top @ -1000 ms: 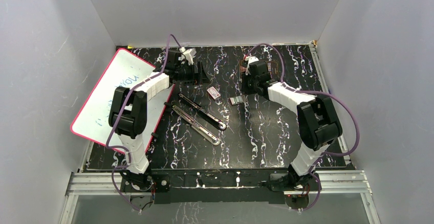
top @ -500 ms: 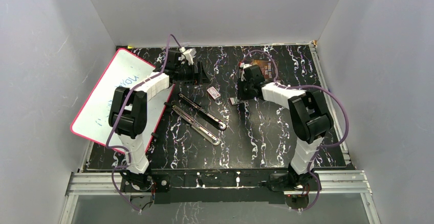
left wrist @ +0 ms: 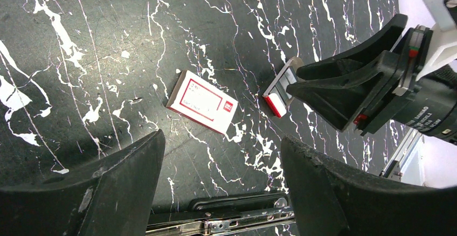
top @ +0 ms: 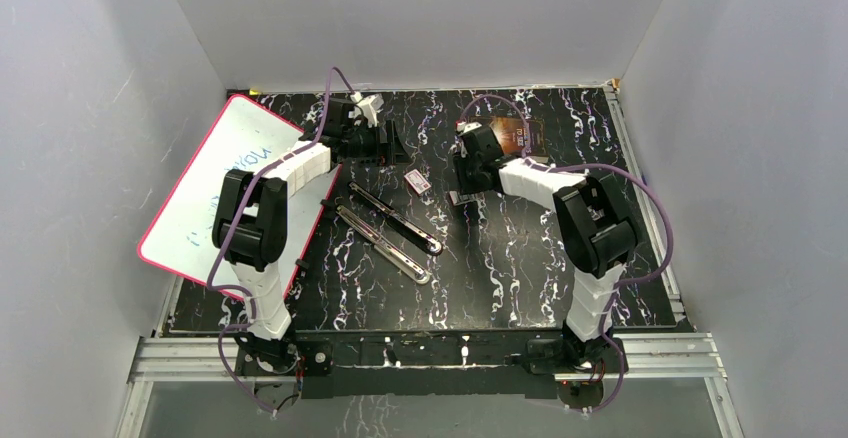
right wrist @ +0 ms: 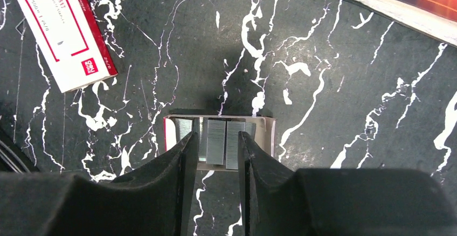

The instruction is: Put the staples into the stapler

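**Right pincer.** The right pincer (right wrist: pixel 216 139) is lowered over a small open cardboard tray (right wrist: pixel 267 139) lying flat on the black, white-veined bench (top: pixel 520 258). Its jaws stand narrowly apart and straddle the tray's middle. The short silvery strips of joined metal staples (right wrist: pixel 233 139) lie side by side inside this tray. One strip shows in the gap between the jaws (whether the pads touch it cannot be told).

**Left pincer.** The left pincer (left wrist: pixel 222 139) hangs above the bench with its jaws wide apart and nothing between them.

**Other items.**
- A flat white box with red edging (right wrist: pixel 64 31) lies near the tray, on the side towards the left arm.
- The long black-and-chrome stapler (top: pixel 385 243) lies swung open on the bench, apart from the tray and nearer the arm bases.
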### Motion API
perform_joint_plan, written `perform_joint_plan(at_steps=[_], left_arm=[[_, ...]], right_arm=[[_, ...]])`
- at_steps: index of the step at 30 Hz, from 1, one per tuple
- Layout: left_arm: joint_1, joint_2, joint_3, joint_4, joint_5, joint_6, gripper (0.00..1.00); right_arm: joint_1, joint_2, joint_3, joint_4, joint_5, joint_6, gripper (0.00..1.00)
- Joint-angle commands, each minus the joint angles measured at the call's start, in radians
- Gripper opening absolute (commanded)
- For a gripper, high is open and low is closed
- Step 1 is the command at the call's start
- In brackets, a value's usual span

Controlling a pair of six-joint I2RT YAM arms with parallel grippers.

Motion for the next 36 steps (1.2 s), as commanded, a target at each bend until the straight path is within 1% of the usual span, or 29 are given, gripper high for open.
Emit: perform_joint_plan(at_steps=[1, 12, 20, 36], left_arm=[[0.006, -0.063, -0.004, -0.002, 0.017, 0.011, 0.77], [0.006, -0.063, -0.002, -0.005, 0.018, 0.013, 0.77], [0.006, -0.06, 0.0, -0.006, 0.019, 0.013, 0.77], [0.005, -0.058, 0.002, -0.008, 0.021, 0.013, 0.77]], right_arm=[[0.021, 0.022, 0.053, -0.024, 0.058, -0.015, 0.42], [0.024, 0.031, 0.06, -0.027, 0.065, -0.009, 0.44], [0.026, 0.009, 0.047, -0.017, 0.091, -0.005, 0.45], [0.025, 0.04, 0.06, -0.038, 0.084, -0.01, 0.46]])
